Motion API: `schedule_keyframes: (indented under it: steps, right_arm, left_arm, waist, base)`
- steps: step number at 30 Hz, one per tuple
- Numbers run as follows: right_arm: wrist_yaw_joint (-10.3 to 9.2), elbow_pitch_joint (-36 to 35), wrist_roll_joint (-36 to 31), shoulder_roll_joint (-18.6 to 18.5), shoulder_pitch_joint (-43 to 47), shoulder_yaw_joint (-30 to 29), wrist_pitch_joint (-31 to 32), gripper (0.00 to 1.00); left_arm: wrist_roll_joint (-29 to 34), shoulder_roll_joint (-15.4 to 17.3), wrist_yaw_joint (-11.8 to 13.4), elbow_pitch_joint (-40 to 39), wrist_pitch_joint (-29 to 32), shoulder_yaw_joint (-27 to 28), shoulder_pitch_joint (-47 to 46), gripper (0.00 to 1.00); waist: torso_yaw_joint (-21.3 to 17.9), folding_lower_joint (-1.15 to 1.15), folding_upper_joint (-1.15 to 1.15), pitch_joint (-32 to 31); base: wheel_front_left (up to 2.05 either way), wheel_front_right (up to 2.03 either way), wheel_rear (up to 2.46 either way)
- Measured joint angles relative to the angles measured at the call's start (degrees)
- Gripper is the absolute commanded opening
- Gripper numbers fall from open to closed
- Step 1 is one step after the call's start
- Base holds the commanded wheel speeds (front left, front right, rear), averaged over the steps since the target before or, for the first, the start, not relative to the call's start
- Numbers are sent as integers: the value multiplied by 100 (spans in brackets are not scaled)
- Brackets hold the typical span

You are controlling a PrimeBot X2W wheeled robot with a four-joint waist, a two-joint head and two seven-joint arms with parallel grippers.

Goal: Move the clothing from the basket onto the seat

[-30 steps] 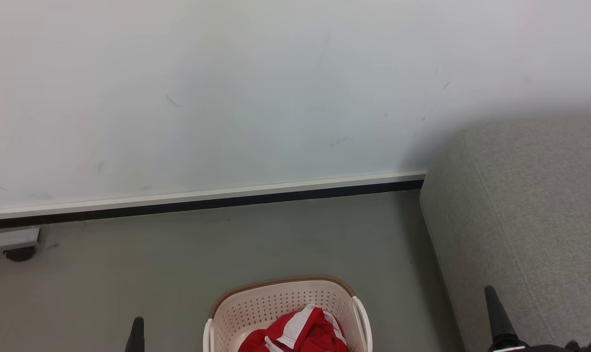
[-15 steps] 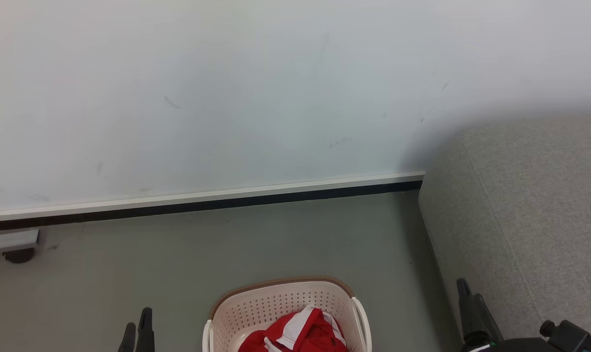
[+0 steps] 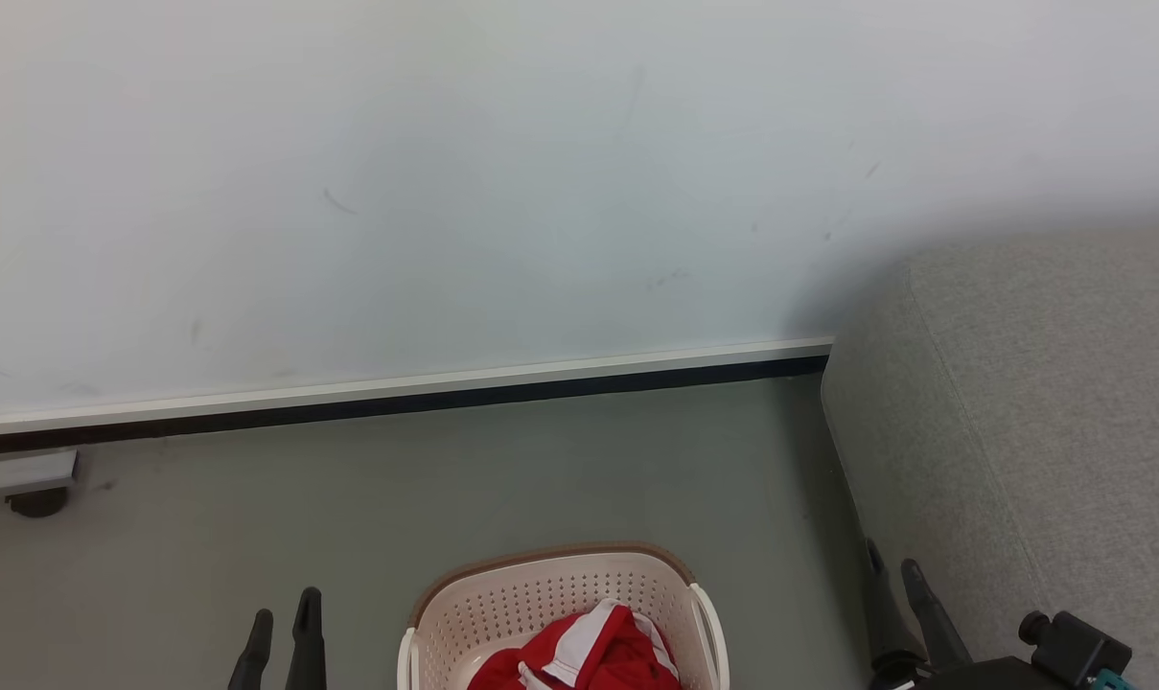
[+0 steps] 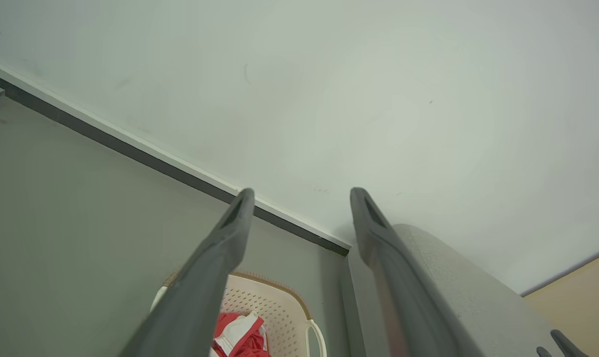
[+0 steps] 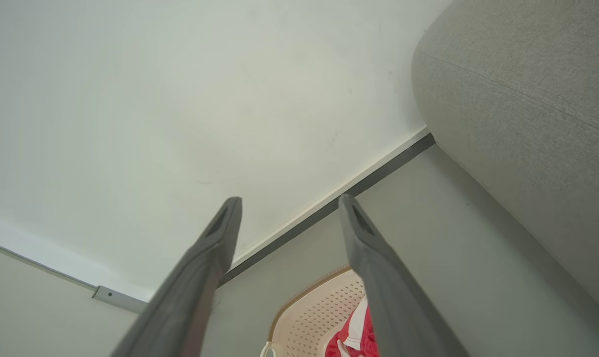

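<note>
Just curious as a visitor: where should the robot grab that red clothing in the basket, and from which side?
Probably the raised red-and-white fold atop the clothing, coming straight down from above. The perforated walls of the basket block the sides, its top is open, and that bunched ridge looks easy to pinch.

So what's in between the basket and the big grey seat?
Just a strip of bare grey floor lies between the basket and the seat, as the head view shows. The right gripper, open, shows by the seat's edge.
</note>
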Motion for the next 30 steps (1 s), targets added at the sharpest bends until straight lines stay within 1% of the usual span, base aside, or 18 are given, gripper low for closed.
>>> schedule_keyframes:
  steps: [8,14,30]
  right_arm:
    - [0,16,-420,4,-55,171,-145,100]
    - [0,24,-813,4,-79,365,-249,100]
    - [0,42,-1559,-13,-135,762,-477,100]
  left_arm:
    - [494,2,98,-133,-114,-24,79,100]
    - [1006,4,144,-224,-201,-49,90,100]
    - [1840,9,205,-372,-376,-109,108,100]
  waist:
    - [1,0,0,-13]
    - [8,0,0,-18]
    - [8,0,0,-34]
  base:
    - [0,0,0]
    - [0,0,0]
    - [0,0,0]
